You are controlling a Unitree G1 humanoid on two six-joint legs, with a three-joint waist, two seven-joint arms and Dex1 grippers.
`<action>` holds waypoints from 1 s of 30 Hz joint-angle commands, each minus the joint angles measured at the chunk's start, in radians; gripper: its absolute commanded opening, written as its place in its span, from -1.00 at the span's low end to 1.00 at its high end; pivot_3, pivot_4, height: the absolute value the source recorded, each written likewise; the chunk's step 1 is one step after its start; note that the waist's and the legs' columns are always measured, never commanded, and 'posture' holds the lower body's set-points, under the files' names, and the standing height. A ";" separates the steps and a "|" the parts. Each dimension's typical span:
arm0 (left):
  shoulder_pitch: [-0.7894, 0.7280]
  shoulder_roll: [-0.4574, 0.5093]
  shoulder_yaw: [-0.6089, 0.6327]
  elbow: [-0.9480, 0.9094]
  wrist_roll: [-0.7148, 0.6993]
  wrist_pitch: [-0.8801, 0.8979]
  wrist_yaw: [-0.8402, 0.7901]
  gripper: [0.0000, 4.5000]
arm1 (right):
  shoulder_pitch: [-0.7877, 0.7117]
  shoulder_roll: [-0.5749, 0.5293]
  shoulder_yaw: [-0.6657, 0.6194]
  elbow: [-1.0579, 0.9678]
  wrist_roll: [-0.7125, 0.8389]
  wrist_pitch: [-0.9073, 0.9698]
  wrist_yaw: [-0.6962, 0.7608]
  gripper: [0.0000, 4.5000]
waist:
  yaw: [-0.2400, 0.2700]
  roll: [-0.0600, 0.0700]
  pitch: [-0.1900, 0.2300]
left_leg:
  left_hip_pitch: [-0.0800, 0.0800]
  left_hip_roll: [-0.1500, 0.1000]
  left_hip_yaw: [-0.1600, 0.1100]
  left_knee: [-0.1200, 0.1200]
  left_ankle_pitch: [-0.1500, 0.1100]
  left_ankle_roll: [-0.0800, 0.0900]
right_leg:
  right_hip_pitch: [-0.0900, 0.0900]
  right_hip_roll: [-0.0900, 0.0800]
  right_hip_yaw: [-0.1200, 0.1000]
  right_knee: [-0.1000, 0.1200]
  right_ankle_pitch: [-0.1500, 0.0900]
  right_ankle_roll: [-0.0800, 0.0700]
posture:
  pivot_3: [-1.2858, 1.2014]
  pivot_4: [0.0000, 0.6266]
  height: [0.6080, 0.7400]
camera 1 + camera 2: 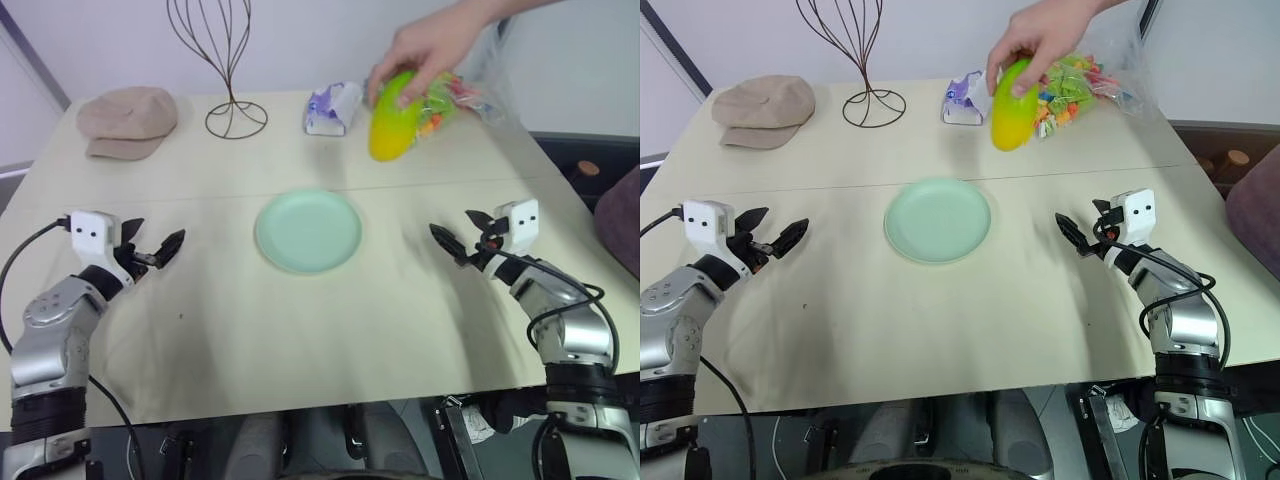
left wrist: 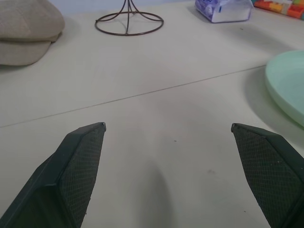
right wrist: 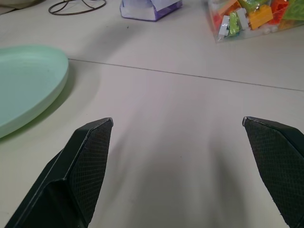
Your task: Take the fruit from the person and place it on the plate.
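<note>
R gripper [image 1: 462, 228] open, empty | fruit [image 1: 392, 116] far beyond, in person's hand [image 1: 428, 48]

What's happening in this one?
A person's hand holds a fruit above the far side of the table, over by a bag of blocks. The plate sits bare at mid-table. The left tool and right tool are both open and hold nothing, one on each side of the plate. The handover has not yet happened.
</note>
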 commanded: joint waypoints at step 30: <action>-0.229 0.145 -0.009 -0.300 -0.457 0.383 -0.200 0.97 | -0.371 0.015 0.036 -0.062 0.236 0.274 0.087 1.00 | -0.003 0.001 0.001 | 0.000 0.001 0.001 0.000 0.000 0.000 | 0.000 0.004 0.000 -0.001 0.000 0.000 | 0.03 -0.52 1.00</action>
